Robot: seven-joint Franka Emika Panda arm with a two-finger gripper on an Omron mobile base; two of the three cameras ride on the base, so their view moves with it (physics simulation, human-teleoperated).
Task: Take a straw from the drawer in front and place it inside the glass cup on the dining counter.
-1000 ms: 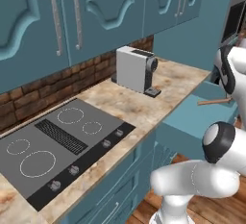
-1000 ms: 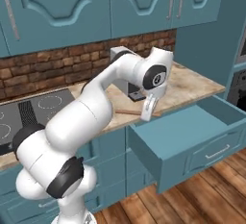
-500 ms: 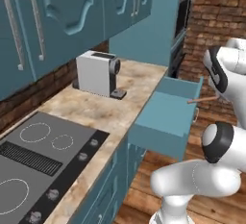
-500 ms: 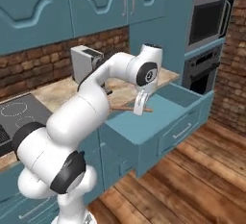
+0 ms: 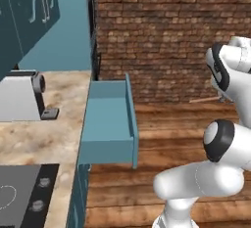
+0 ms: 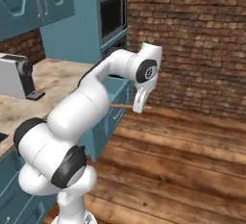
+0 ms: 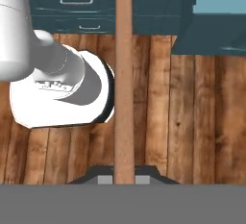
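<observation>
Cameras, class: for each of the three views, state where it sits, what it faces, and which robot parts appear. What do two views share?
Left base view: behind the arm's left, facing the open teal-blue drawer, brick wall; white arm at right.
Right base view: behind the arm's right, facing wooden floor; arm, end effector shut on the thin tan-orange straw.
Hand view: on the hand, looking down the straw at floorboards.
Shared: both base views show the boxy grey coffee machine.

- Left base view: behind the arm on its left, looking forward and down along the counter (image 5: 44,129), well back from the open drawer (image 5: 110,124).
- Right base view: behind-right, facing the same brick wall (image 6: 192,40) and wood floor (image 6: 178,170).
- Hand view: straight down at the floor, close along the straw (image 7: 124,74).
</observation>
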